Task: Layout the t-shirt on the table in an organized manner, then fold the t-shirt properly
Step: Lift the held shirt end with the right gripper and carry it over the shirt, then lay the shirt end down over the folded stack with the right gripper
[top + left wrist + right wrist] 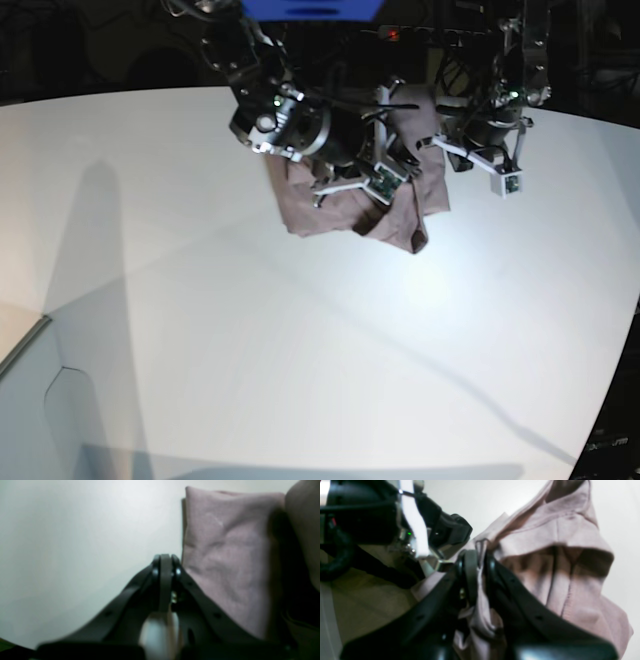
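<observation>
The mauve t-shirt (400, 215) hangs bunched above the far middle of the white table (250, 330), with its lower folds near or on the surface. My right gripper (478, 555) is shut on a fold of the t-shirt (570, 555), with cloth pinched between its fingers; in the base view it (397, 100) is at the top of the bundle. My left gripper (165, 561) is shut with no cloth seen between its fingers, and the t-shirt (225, 555) is just to its right. In the base view it (450, 125) is close beside the shirt's right side.
The table's curved edge (25, 345) runs at the lower left, with a lower surface beyond it. Dark equipment and cables (450, 30) stand behind the table's far edge. The left arm's wrist camera (505, 185) hangs low over the table.
</observation>
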Controlling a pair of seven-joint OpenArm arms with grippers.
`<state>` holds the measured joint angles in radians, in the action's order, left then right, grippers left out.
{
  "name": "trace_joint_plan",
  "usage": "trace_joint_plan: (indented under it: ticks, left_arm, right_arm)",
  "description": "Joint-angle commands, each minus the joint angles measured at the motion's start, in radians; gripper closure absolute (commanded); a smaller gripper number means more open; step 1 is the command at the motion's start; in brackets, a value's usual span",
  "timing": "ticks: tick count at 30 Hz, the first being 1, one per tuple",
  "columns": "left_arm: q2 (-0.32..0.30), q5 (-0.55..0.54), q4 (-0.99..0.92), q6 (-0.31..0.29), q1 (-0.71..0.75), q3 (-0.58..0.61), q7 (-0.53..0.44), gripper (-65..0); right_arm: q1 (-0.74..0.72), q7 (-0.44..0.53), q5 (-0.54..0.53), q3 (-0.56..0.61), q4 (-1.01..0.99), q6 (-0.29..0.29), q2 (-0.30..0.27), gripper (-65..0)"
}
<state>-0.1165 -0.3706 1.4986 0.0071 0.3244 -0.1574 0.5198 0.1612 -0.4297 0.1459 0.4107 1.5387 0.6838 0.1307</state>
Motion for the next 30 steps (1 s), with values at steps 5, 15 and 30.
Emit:
trace_joint_plan:
  ticks: [5, 15, 30]
  left_arm:
    - [-0.009, -0.006, 0.023, -0.003, 0.002, -0.005, -0.019, 0.0]
    - [-0.01, -0.006, 0.023, -0.003, 0.005, -0.023, -0.016, 0.0]
    - [-0.009, -0.008, 0.053, -0.006, 0.018, -0.183, -0.016, 0.0]
  right_arm:
    - [-0.007, 0.028, -0.021, 0.007, 0.023, 0.014, 0.011, -16.6]
    - [0.061, 0.028, -0.024, -0.017, 0.228, 0.014, -0.024, -40.7]
    - [0.099, 0.028, -0.025, -0.304, 0.316, 0.014, -0.03, -30.6]
